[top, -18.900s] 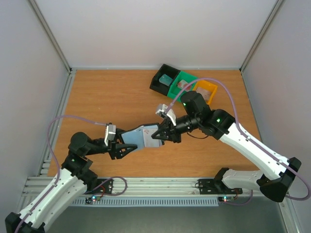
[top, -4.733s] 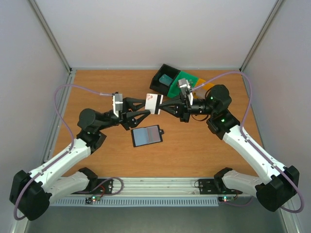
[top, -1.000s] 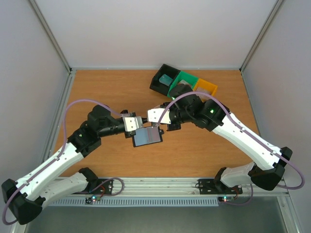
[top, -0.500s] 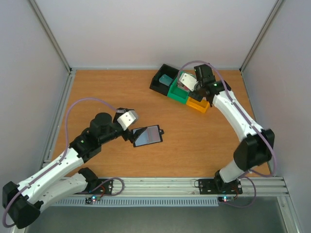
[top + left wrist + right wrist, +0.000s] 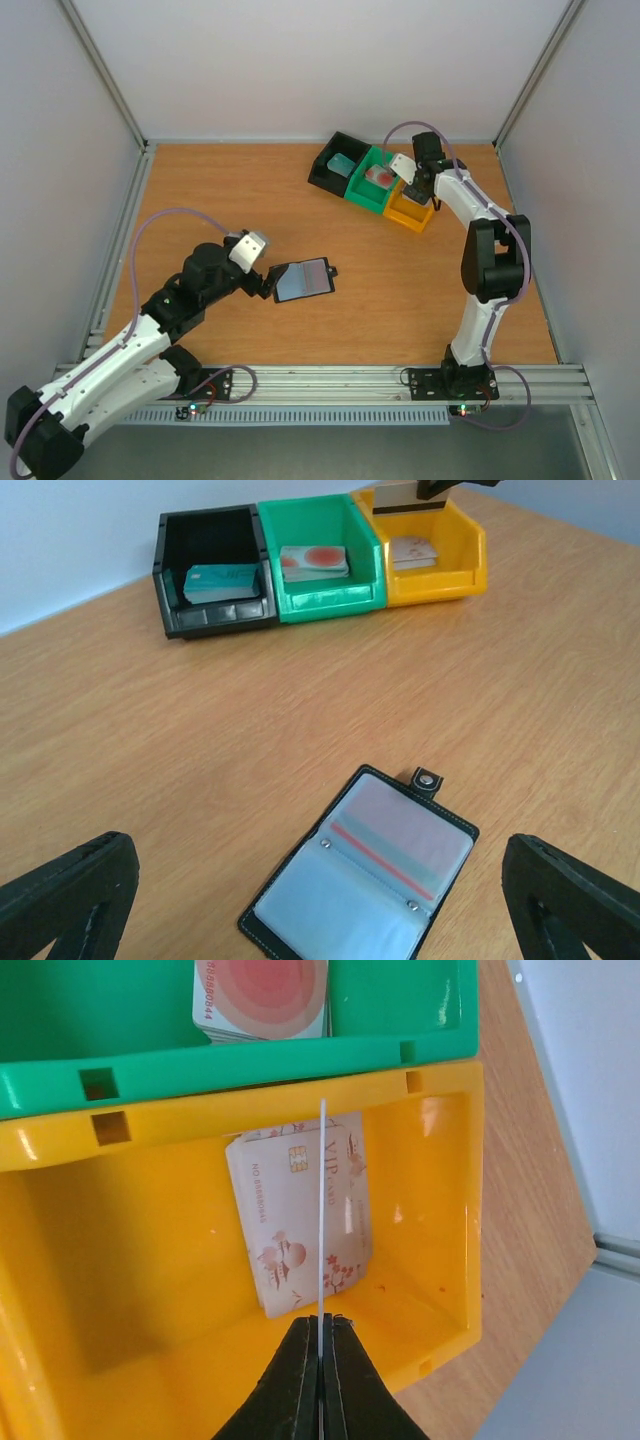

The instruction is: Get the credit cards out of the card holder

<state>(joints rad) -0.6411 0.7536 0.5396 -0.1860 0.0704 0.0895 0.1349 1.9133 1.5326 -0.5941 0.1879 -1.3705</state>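
Left wrist view shows the card holder (image 5: 365, 875) lying open and flat on the smooth wooden table (image 5: 150, 740), well apart from the trays. It is black and shaped like a little book, with shiny pale pockets, a thin red line across one pocket and a round snap on its tab. The left gripper (image 5: 276, 283) sits just beside it with its two black fingers spread wide, holding nothing. At the far end, three hard plastic boxes stand in a row: a black tray (image 5: 220, 615) with a teal card (image 5: 222, 580), a green tray (image 5: 320, 605) with a red card (image 5: 313, 562), and a yellow tray (image 5: 440, 580). The right gripper (image 5: 322, 1328) pinches a thin card (image 5: 323, 1210), seen edge-on as a white line, over the yellow tray and above a whitish card (image 5: 285, 1230) with small flowers lying inside. A second ago both arms met by the card holder and the left gripper was closed; now the right arm is over at the trays.
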